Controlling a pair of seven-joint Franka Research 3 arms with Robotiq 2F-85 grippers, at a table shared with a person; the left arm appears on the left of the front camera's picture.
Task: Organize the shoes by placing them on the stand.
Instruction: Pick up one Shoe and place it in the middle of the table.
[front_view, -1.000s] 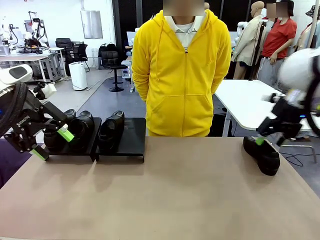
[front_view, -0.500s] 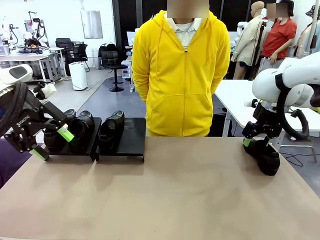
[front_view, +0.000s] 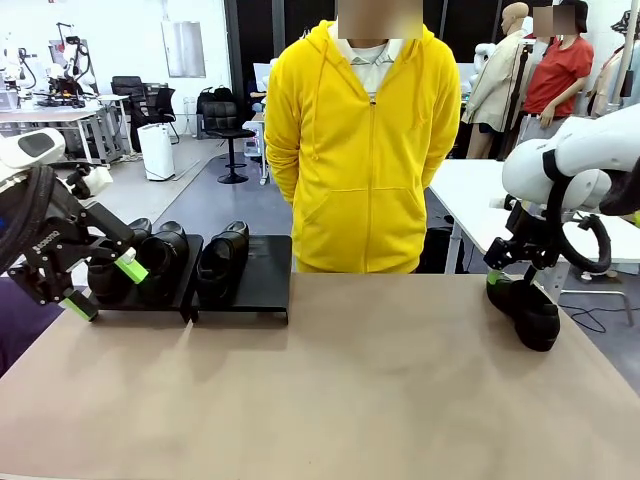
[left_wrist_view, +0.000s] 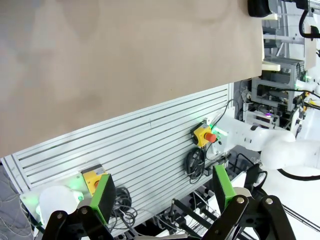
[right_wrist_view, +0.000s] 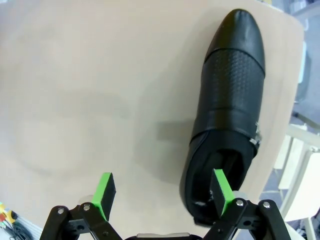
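Your right wrist view is giving detail the front view lacks: the loose shoe (right_wrist_view: 227, 110) is lying on the worktop (right_wrist_view: 90, 90) with a perforated band across the vamp and a small metal buckle at its side. Your right gripper (right_wrist_view: 162, 192) is hovering over the heel end, jaws spread wide, one green pad over the shoe opening, gripping nothing. From the front, that shoe (front_view: 527, 308) is sitting near the worktop's right edge, under the right gripper (front_view: 505, 275). Three shoes (front_view: 165, 262) are resting on the stand (front_view: 255, 280) at far left; one slot is showing bare. Your left gripper (front_view: 103, 287) is hanging beside the stand, jaws open, empty. A person in a yellow hoodie (front_view: 362, 150) is standing behind the worktop.
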